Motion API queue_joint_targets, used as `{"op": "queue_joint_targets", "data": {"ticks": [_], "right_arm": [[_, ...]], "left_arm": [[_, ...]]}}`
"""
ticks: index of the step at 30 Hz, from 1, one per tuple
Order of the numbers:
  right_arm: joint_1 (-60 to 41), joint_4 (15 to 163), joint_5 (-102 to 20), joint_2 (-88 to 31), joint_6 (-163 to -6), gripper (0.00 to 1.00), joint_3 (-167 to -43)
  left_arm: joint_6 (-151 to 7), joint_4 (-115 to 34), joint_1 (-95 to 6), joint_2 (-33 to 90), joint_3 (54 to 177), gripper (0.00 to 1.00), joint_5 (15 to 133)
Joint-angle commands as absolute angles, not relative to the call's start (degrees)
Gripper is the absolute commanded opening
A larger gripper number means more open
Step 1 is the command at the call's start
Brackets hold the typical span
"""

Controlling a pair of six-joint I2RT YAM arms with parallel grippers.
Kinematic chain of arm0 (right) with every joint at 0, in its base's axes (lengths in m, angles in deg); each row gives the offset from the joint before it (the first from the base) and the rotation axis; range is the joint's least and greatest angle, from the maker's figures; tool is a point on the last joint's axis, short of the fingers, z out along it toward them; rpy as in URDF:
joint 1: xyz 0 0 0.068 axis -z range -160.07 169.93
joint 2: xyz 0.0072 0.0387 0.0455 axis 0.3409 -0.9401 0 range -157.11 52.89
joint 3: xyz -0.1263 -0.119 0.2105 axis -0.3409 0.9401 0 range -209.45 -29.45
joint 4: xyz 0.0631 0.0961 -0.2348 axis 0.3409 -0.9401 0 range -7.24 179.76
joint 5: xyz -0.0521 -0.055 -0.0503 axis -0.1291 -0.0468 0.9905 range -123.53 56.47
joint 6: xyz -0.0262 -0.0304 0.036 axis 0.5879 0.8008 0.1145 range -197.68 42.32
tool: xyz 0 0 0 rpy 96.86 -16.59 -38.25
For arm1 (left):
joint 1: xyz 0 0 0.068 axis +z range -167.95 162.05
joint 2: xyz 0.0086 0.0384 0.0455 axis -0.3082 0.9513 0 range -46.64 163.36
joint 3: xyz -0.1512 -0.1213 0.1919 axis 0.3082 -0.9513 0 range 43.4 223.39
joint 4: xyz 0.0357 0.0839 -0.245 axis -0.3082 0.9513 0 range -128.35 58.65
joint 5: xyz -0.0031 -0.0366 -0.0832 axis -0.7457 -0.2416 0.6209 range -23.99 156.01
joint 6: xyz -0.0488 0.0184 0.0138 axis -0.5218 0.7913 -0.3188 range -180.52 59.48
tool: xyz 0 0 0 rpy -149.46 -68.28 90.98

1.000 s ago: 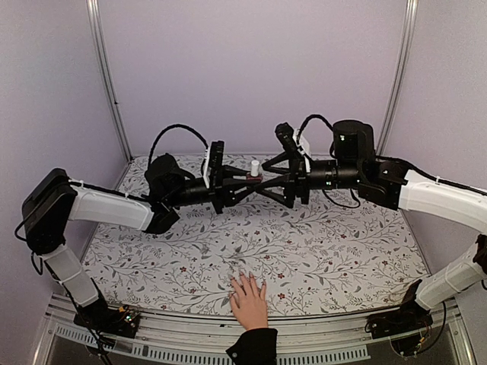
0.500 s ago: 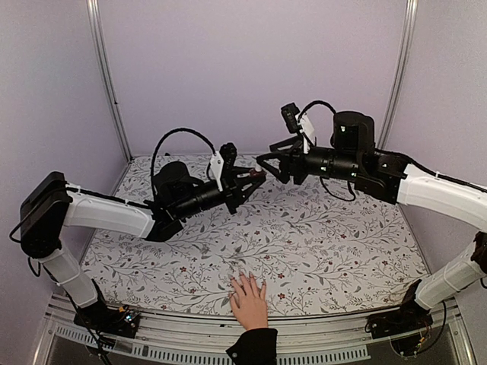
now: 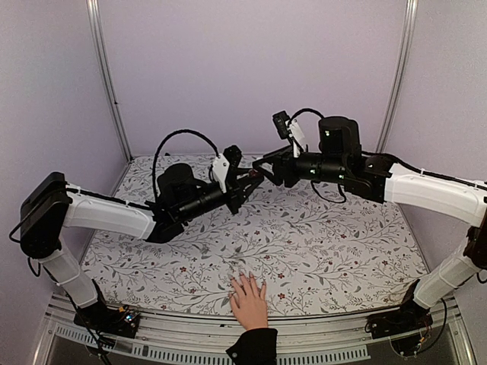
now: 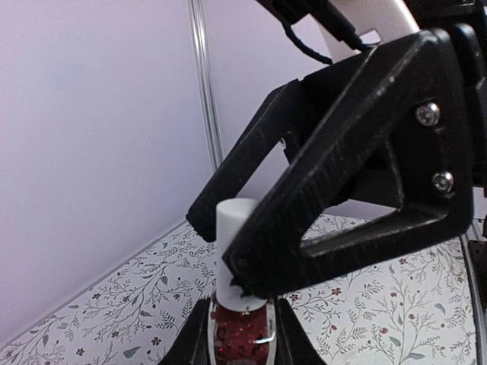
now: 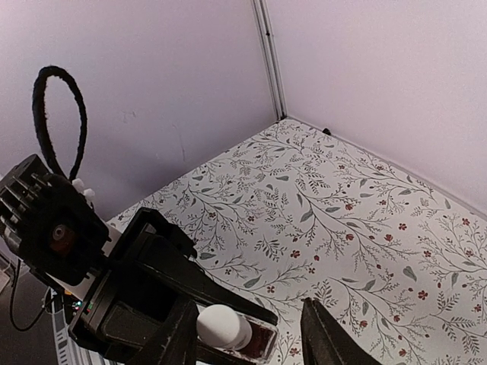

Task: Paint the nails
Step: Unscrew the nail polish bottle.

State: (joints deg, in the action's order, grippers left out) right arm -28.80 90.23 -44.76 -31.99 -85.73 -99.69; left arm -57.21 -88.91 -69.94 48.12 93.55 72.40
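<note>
Left wrist view: right gripper (image 4: 221, 247) astride the cap (image 4: 236, 228).
The left gripper (image 4: 240, 334) clamps the bottle (image 4: 240, 344) above the table's (image 3: 327, 243) middle. The right gripper, wider open half a second ago, now has its narrowing jaws either side of the white cap, not yet pinching. Uncapping looks next. Unpainted, the nails (image 3: 245, 278) wait on the hand (image 3: 249, 303) at the near edge.

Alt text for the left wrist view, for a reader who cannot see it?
The left hand grips a dark-red bottle at the bottom of the frame, while the black fingers of the right hand straddle its white cap. Behind are a floral table cover and lilac walls.
</note>
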Motion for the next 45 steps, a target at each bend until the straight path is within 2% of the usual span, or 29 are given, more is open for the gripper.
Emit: {"op": "queue_joint_targets", "data": {"ticks": [1, 11, 16, 31, 45], "right_arm": [[-28.8, 90.7, -46.3, -33.3, -87.2, 0.44, -102.0], [-28.9, 91.2, -48.8, -33.4, -86.2, 0.18, -101.6], [-28.8, 91.5, -51.0, -32.7, -83.9, 0.11, -101.1], [-28.8, 89.1, -61.5, -30.0, -73.7, 0.02, -98.7], [-28.8, 82.3, -77.4, -28.5, -62.7, 0.00, -99.2]], "left_arm": [[-54.8, -87.9, -71.1, 48.6, 95.6, 0.00, 68.6], [-53.9, -87.0, -71.4, 48.5, 95.7, 0.00, 67.8], [-54.4, -87.8, -70.9, 48.0, 95.3, 0.00, 72.8], [-60.4, -92.0, -67.9, 46.8, 95.1, 0.00, 95.5], [-65.9, -95.0, -66.7, 48.4, 97.6, 0.00, 115.7]]}}
